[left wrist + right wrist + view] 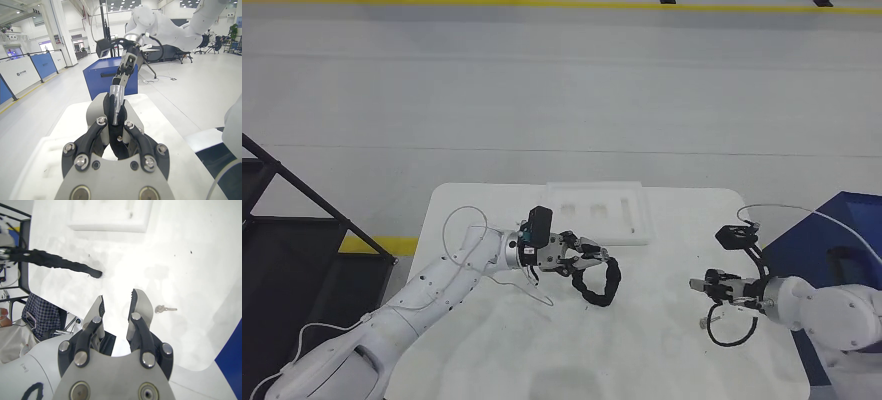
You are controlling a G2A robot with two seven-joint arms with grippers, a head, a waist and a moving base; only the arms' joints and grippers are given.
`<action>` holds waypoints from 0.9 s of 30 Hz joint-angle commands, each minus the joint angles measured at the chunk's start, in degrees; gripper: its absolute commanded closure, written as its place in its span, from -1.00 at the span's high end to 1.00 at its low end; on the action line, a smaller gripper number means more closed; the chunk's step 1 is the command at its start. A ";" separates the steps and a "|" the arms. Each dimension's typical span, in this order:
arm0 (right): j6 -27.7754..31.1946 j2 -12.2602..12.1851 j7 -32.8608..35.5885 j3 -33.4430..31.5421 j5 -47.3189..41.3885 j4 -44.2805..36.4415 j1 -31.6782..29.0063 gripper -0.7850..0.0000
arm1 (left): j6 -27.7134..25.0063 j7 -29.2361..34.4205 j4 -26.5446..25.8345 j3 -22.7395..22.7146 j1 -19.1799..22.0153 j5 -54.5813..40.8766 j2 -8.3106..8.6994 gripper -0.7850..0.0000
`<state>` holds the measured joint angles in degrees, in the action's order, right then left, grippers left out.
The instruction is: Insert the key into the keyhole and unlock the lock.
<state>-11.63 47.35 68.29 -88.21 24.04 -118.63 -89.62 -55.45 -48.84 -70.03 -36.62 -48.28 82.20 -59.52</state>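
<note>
Key [166, 309] lies flat on the table [662, 340], toward its right edge, beside the right gripper [117, 298], whose fingers stand apart with nothing between them. Near the table's middle, the left gripper [114, 110] clamps the lock [116, 94], chrome end outward, its black cable clear of the tabletop.

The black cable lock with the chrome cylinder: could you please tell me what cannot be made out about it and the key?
- The keyhole: in the left wrist view the chrome cylinder of the black cable lock turns its end face away; in the top view, too small.
- Teeth of the small metal key: too small in the right wrist view.
</note>
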 commanded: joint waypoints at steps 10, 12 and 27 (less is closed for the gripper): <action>-12.64 0.13 3.11 3.58 4.17 7.14 -0.61 -0.33 | -0.31 0.31 -2.62 -1.17 -1.73 -0.60 2.14 -1.00; -12.45 0.21 2.94 4.76 4.77 8.93 -0.03 -0.33 | -0.32 0.32 -2.97 -1.15 -1.88 -0.70 2.34 -1.00; -11.31 0.90 0.21 9.91 6.85 16.74 3.99 -0.17 | -0.15 0.16 -3.30 -0.06 -1.66 -1.29 2.84 -1.00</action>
<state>-22.94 48.26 68.48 -78.27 30.92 -101.84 -85.60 -55.65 -48.63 -73.35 -36.77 -49.98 80.94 -56.69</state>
